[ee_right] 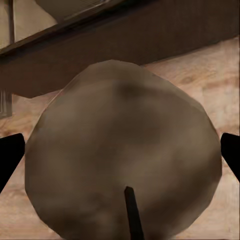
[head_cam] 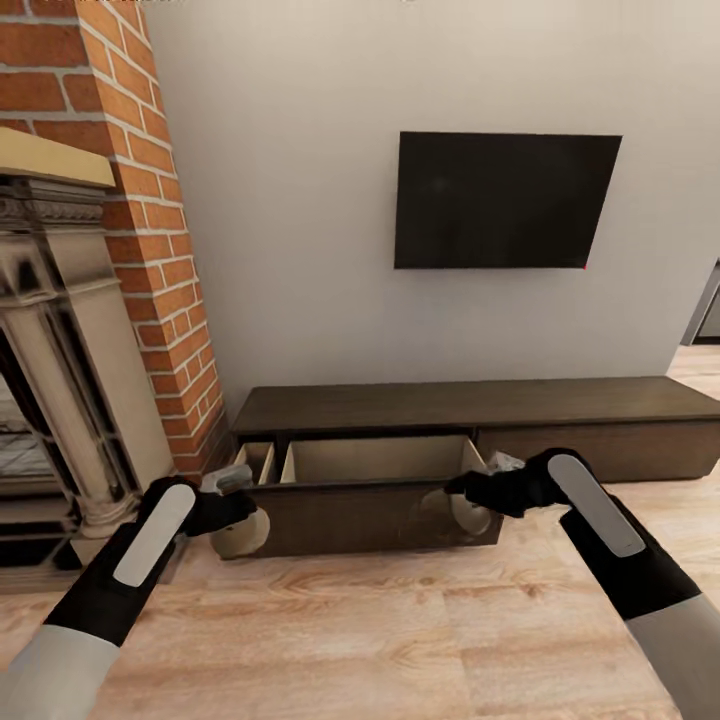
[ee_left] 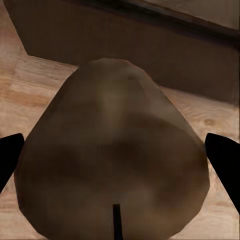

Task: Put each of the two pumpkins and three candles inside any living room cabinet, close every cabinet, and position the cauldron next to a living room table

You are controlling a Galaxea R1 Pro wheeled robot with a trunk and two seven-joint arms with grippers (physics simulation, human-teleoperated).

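The low dark-brown cabinet (head_cam: 480,402) runs along the wall, with a wide drawer (head_cam: 380,460) pulled out and its pale beige inside bare. My left gripper (head_cam: 236,518) is shut on a beige-tan pumpkin (head_cam: 240,540) just off the drawer front's left end, low above the floor. In the left wrist view that pumpkin (ee_left: 112,160) sits between the dark fingers (ee_left: 222,155). At the drawer's right end my right gripper (head_cam: 462,500) is shut on a second pumpkin (head_cam: 470,520). It bulks large in the right wrist view (ee_right: 122,155), between the fingers (ee_right: 10,152).
A stone fireplace (head_cam: 60,350) and a brick column (head_cam: 150,200) stand at the left, close to my left arm. A narrower compartment (head_cam: 255,460) is open beside the drawer. A black TV (head_cam: 500,200) hangs on the wall. Wood floor (head_cam: 350,630) lies in front.
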